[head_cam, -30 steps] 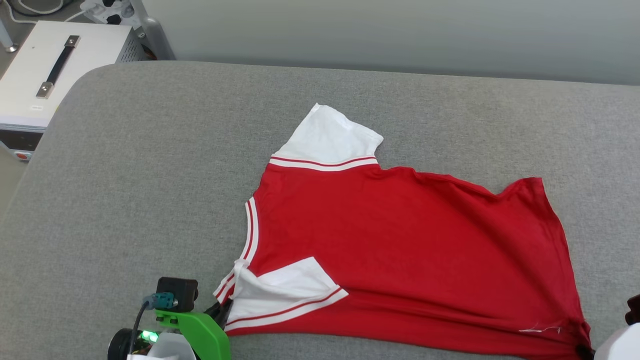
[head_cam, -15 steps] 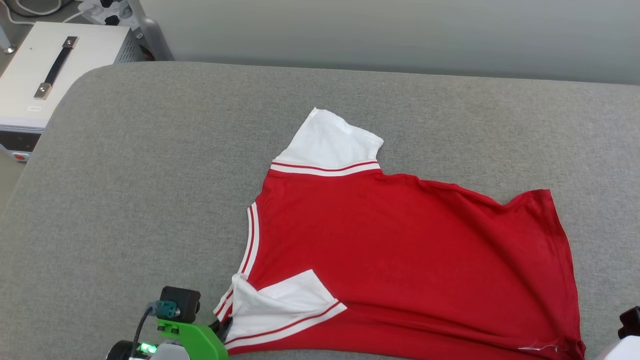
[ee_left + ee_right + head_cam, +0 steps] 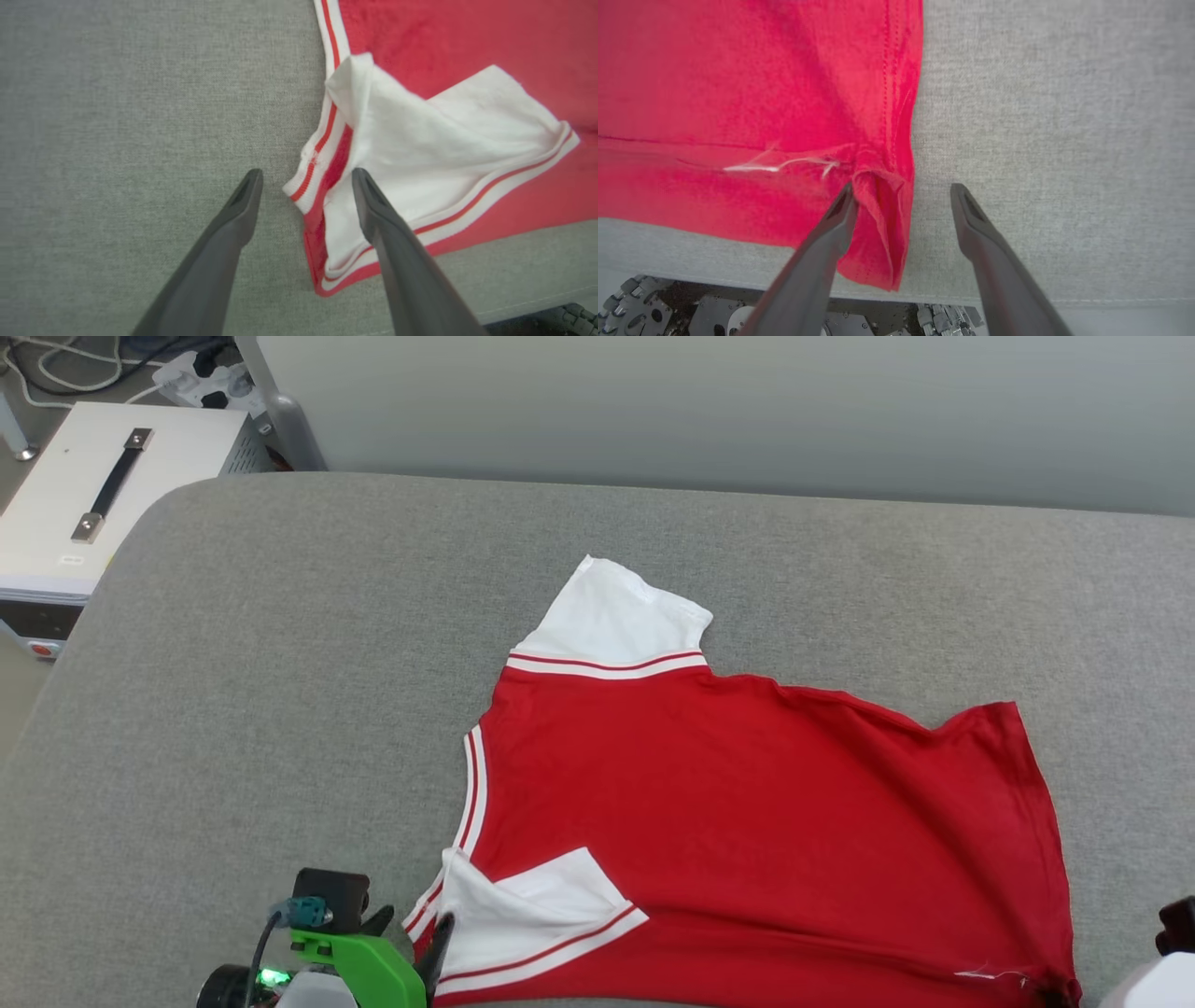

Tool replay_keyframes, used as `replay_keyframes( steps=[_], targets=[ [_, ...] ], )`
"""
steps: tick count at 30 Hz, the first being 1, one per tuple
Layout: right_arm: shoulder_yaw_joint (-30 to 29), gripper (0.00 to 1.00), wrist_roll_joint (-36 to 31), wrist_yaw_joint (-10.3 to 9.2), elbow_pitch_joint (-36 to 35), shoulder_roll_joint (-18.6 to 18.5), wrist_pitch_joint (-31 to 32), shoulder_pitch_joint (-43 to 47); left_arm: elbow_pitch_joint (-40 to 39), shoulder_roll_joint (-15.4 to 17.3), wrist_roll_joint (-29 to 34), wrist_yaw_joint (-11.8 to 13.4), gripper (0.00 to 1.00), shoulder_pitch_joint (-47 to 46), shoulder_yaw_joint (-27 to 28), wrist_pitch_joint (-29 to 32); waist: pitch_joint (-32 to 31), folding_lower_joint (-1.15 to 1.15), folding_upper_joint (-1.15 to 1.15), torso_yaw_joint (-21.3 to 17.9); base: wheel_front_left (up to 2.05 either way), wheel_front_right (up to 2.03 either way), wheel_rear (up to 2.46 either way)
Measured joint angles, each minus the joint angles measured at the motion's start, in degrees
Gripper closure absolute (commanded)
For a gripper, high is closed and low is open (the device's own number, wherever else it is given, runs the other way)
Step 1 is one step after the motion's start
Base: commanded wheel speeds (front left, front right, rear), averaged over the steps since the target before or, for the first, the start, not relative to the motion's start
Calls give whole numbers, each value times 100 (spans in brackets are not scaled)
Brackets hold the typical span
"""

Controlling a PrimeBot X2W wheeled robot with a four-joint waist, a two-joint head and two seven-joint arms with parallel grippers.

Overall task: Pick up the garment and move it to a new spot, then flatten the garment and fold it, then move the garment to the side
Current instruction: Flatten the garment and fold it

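- Red cloth covers the near right part of the grey padded surface [image 3: 280, 663]. The garment [image 3: 747, 821] lies plain side up, with the collar end to the left, the hem to the right and no lettering on show.
- Its near edge runs along the surface's near edge. I judge this lay comes from a pull at two corners, one per arm, which would explain the fairly smooth body.
- At the near left corner, the left gripper [image 3: 306, 171] has its jaws spread wide, astride the striped shoulder trim. Cloth lies between the fingers, but nothing is pinched.
- At the near right corner, the right gripper [image 3: 902, 186] is just as wide. One fingertip rests against the puckered hem corner [image 3: 878, 224] and the other is over bare grey. It grips nothing.
- The far sleeve [image 3: 616, 616] lies flat and points away, ready for folding.
- The near sleeve [image 3: 532, 915] is flipped over onto the red body, so the folding has begun. That flap probably stays as it is, with the far sleeve to fold next.
- A loose white thread [image 3: 780, 164] trails beside the bunched hem corner, where the fabric is gathered rather than flat.
- A white box [image 3: 84, 495] with a handle stands well apart at the far left, off the surface.
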Motion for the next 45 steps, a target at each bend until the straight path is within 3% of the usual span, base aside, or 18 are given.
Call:
replay_keyframes(
  steps=[11,19,22,27,33,38,45],
  targets=[
    [302,0,118,-1,-476,-199,-1789,-359,-662,-46,432,57,0,-110,365,-1463,-328,0,0,-41,0,0,0],
    [494,0,-19,-3,-494,-31,-3321,-431,-1004,-366,949,11,0,-115,793,-1835,-288,0,0,-185,0,0,0],
    [580,0,-151,-3,-474,66,-3721,-525,-1091,-481,1207,-103,0,-133,1073,-1839,-232,0,0,-282,0,0,0],
    [706,0,-327,-3,-488,177,-3999,-710,-748,-360,1504,-532,0,-631,1049,-1814,-29,0,0,-485,0,0,0],
    [836,0,-500,-3,-619,229,-4035,-942,-308,-96,1629,-1140,0,-2033,965,-1037,355,0,0,-758,0,0,0],
    [968,0,-534,-3,-720,289,-4078,-1180,305,102,1624,-1629,0,-3331,746,45,747,0,0,-1032,0,0,0],
    [1176,0,-535,-3,-750,403,-4214,-1461,1202,266,947,-1771,0,-4787,201,1847,1330,1,0,-1409,0,0,0]
  ],
)
